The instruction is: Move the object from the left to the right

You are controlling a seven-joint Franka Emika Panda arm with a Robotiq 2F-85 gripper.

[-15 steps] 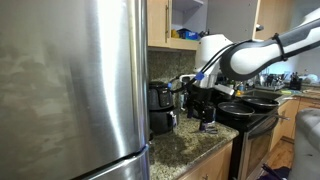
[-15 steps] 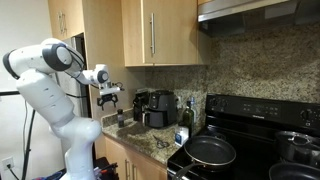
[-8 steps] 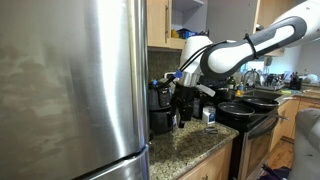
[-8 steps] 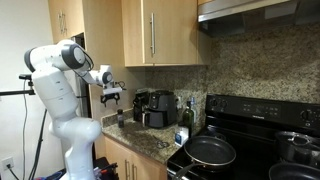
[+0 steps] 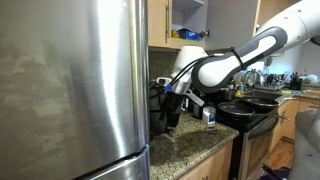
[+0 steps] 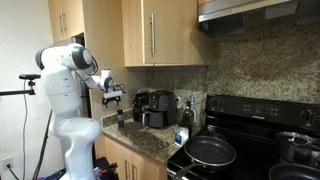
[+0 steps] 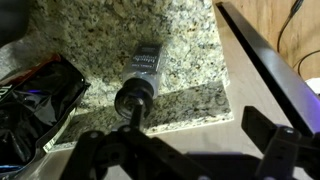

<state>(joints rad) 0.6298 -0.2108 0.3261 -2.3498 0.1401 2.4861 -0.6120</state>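
Observation:
A small dark shaker with a black cap (image 7: 140, 80) stands on the granite counter (image 7: 185, 45) near its end. It shows in only one exterior view (image 6: 118, 117) (image 5: 173, 122). My gripper (image 7: 185, 150) hovers above it, open and empty, with both fingers spread at the bottom of the wrist view. In that exterior view the gripper (image 6: 112, 97) (image 5: 172, 100) hangs just over the shaker, close to the counter's end by the fridge.
A black air fryer (image 6: 155, 108) stands near the shaker, and a crumpled black bag (image 7: 35, 100) lies close to it. A small bottle (image 6: 185, 118) stands near the stove with its pans (image 6: 210, 150). The steel fridge (image 5: 70, 90) bounds the counter's end.
My arm has swung along the counter away from the stove toward the fridge end and now hangs over the shaker. The gripper stays open.

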